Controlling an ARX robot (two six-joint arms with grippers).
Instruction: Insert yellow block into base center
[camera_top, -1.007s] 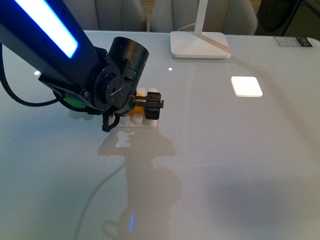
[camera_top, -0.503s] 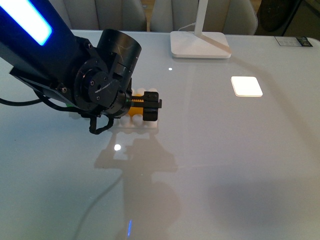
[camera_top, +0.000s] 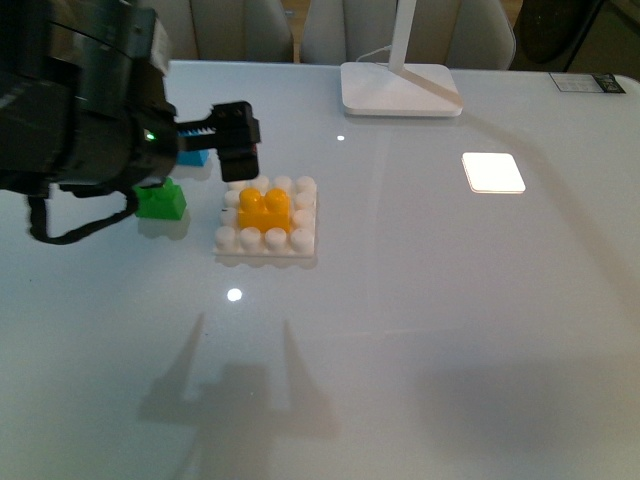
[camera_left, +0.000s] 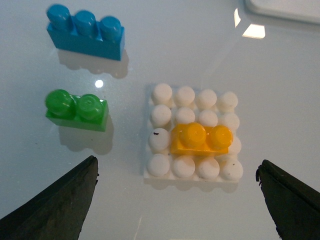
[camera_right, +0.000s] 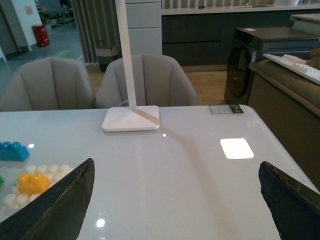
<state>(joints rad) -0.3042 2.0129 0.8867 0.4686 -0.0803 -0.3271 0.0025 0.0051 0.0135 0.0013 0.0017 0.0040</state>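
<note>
- You can see the yellow block (camera_top: 264, 210) seated on the base (camera_top: 268, 248), among the middle studs, flat and square to the grid — by my reading the insertion is done; in the left wrist view it lies slightly toward one side of dead centre, so check that if exactness matters.
- Your left gripper (camera_left: 177, 197) hangs above the base with nothing between its jaws; they are spread wide, each finger well apart from the block, which suggests a release and not a grip.
- The right gripper (camera_right: 177, 200) is likewise spread and empty, off to the side over bare table (camera_top: 450, 330); it plays no part here.
- The green brick (camera_top: 160, 201) and blue brick (camera_left: 85, 34) sit beside the base, apart from it — spare pieces; leave them.
- The lamp foot (camera_top: 400, 90) stands well apart at the far edge; no obstacle.
</note>
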